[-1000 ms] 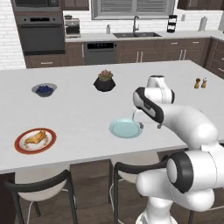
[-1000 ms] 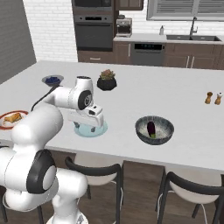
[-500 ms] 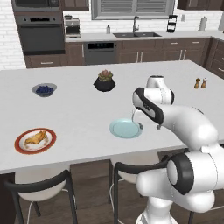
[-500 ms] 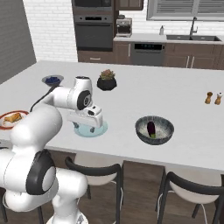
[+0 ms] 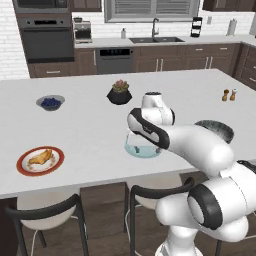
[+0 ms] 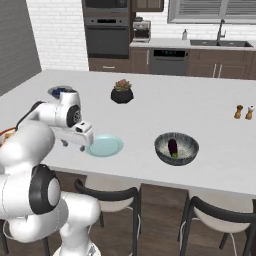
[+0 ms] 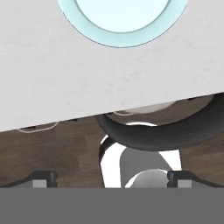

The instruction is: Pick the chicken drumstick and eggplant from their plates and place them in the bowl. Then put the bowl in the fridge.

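on the white island counter (image 5: 90, 130), the eggplant (image 6: 173, 147) is lying inside the dark bowl (image 6: 176, 148), seen best from the right base view, with its purple body resting against the speckled inner wall. the bowl is sitting toward the front edge of the counter, well apart from the pale blue-green plate (image 6: 104, 145), which is lying bare just beside the robot's hand. the gripper (image 6: 81, 145) is hanging short of that plate, near the counter's front edge; in the hand view the two finger tips (image 7: 43, 178) are showing far apart at the bottom corners, so the jaws are standing wide with nothing between them. that same view is looking down past the counter edge at the plate (image 7: 122, 19) above and a dark-backed stool (image 7: 144, 148) below.

over on the left side of the counter, the chicken drumstick (image 5: 42, 158) is lying on the white plate with the orange-red rim (image 5: 40, 160), well apart from the arm. a small grey bowl of blue berries (image 5: 50, 102) is sitting farther back, and a black pot with a plant (image 5: 119, 92) is standing near the middle. salt and pepper shakers (image 5: 229, 94) are standing together toward the right end.
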